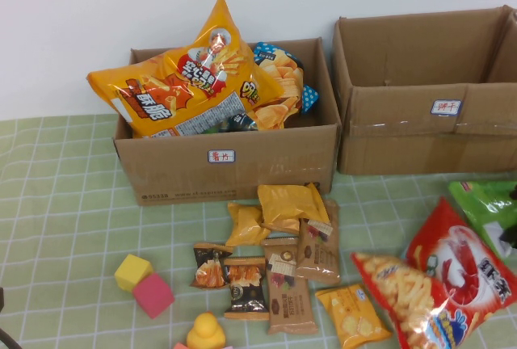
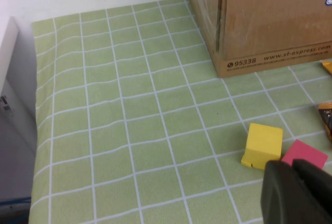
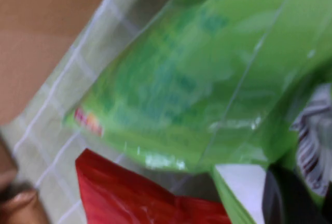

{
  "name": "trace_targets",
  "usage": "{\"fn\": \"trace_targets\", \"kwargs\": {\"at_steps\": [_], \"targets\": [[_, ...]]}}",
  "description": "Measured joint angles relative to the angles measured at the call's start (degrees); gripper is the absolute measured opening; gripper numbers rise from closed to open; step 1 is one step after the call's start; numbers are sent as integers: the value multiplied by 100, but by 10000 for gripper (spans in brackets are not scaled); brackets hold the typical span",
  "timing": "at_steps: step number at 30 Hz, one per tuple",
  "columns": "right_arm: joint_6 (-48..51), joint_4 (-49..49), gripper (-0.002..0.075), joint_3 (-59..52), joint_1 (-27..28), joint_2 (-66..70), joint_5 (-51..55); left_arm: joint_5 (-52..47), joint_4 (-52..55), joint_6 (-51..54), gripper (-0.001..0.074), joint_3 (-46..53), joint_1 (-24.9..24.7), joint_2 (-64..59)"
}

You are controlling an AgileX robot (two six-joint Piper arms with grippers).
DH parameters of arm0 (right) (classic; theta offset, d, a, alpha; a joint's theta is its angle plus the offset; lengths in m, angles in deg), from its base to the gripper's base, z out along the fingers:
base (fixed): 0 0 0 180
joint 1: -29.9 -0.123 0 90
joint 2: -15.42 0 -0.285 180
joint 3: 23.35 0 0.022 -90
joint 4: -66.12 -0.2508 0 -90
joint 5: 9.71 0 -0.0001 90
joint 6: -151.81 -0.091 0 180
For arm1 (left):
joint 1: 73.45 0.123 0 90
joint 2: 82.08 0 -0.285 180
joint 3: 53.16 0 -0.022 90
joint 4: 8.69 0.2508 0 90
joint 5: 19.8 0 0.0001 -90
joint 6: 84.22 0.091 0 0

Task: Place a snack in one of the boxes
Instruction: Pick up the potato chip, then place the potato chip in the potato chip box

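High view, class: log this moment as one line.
left gripper: high over table by yellow block | right gripper: at green snack bag | right brown cardboard box: no snacks visible

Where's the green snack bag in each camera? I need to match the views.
High view: green snack bag at the right edge, in front of the right box.
Left wrist view: not in it.
Right wrist view: green snack bag fills the frame.
Shared landmark: red snack bag beside it.

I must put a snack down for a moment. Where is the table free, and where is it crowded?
Free: the cloth left of the left box, behind the yellow block. Crowded: small packets before that box, big bags by the right gripper. Left gripper hangs over the blocks.
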Motion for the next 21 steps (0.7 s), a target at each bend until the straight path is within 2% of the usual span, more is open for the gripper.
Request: {"fn": "trace_targets", "kwargs": {"at_steps": [21], "targets": [[1135,-389,-1,276,0,-1823,1936,0,-10,0,-1,0,0,0]]}}
